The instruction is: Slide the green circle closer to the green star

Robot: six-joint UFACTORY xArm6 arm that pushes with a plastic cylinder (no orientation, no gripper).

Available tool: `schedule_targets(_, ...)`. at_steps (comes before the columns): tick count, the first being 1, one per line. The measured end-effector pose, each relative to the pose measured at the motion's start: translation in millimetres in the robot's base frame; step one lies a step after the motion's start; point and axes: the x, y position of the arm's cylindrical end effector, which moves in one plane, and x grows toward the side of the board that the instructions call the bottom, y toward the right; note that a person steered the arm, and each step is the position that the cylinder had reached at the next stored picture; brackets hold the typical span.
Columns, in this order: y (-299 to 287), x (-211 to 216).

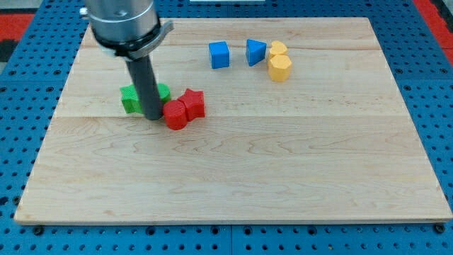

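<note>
Two green blocks lie at the view's left, mostly hidden behind my rod. One green block shows to the left of the rod, another green piece to its right. I cannot tell which is the circle and which the star. My tip rests on the board just in front of the green blocks and right next to the left side of a red round block.
A red star touches the red round block. At the view's top are a blue cube, a blue triangle and two yellow blocks. The wooden board sits on a blue pegboard.
</note>
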Motion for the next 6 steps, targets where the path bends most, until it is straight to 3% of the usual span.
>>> schedule_targets(2, 56.1, -38.0)
schedule_targets(4, 70.6, -57.8)
schedule_targets(6, 5.5, -67.4)
